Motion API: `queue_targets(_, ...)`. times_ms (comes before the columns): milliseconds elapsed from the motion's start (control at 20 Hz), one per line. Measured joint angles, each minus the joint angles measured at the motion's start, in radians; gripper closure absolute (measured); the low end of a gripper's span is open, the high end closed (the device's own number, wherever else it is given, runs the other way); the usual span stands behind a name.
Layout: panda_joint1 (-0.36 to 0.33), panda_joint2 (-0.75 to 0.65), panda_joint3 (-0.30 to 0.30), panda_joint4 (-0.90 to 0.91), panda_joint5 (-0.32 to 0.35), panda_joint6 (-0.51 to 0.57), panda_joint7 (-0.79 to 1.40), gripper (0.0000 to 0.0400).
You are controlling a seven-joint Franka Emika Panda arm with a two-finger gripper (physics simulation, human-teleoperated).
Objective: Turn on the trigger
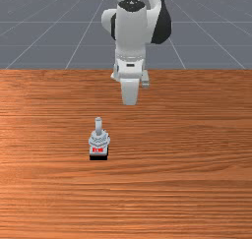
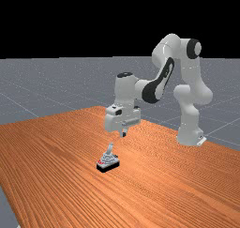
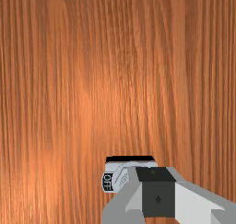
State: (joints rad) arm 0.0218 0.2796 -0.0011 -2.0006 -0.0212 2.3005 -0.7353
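The gripper is shut, pointing down in the far view, above the trigger and a little toward the far view's right, with air between them. In the front view the trigger is a small grey switch on a black base, with red lettering on its front and a lever standing up. The hand is farther back and toward the front view's right. In the wrist view the gripper overlaps the grey body of the trigger, hiding the lever; a black "OFF" label shows at its side.
The wooden table stretches around the trigger. Its back edge runs beneath the arm in the front view. In the far view the arm's base stands at the right, with the forearm raised above the table.
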Motion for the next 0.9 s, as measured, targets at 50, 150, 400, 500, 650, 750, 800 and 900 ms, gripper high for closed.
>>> queue_targets(50, 0.001, 0.002, 0.0, -0.001, 0.0, 0.005, 0.004, 0.04)
queue_targets(150, 0.019, 0.016, -0.016, -0.004, -0.04, 0.023, 0.072, 0.04)
queue_targets(400, 0.018, 0.075, -0.017, -0.021, -0.001, 0.1, 0.111, 0.04)
queue_targets(500, 0.023, 0.104, -0.022, -0.024, 0.002, 0.132, 0.138, 0.04)
queue_targets(650, 0.012, 0.188, -0.01, 0.045, 0.002, 0.065, 0.08, 0.04)
queue_targets(750, 0.012, 0.201, -0.01, 0.038, 0.002, 0.049, 0.079, 0.04)
queue_targets(800, 0.012, 0.198, -0.01, 0.038, 0.003, 0.015, 0.078, 0.04)
queue_targets(900, 0.002, 0.128, 0.0, -0.102, -0.012, 0.2, 0.017, 0.04)
